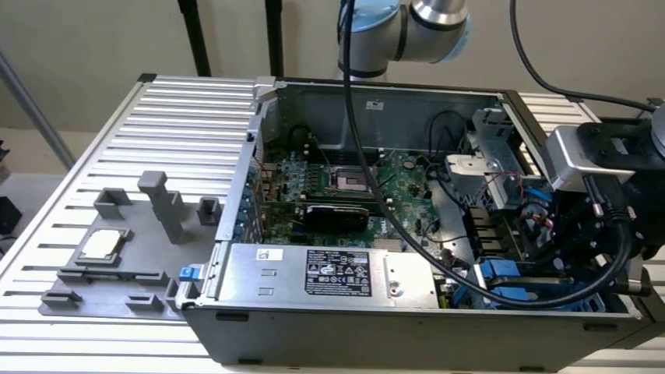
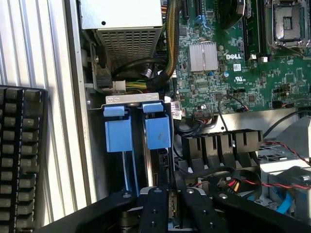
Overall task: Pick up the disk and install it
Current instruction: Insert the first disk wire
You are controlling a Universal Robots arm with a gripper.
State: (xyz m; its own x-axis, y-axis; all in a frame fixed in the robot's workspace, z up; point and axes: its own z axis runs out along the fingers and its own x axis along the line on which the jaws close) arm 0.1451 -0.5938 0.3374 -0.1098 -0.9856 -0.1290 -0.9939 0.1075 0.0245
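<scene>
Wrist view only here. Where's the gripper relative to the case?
Observer: The gripper is low inside the open case, at the exterior view's right end, by the blue bays.
Operator: Anything outside the case?
Observer: A chip lies on a grey fixture on the table, at the exterior view's left.
Operator: Arm route?
Observer: The arm stands behind the case.
</scene>
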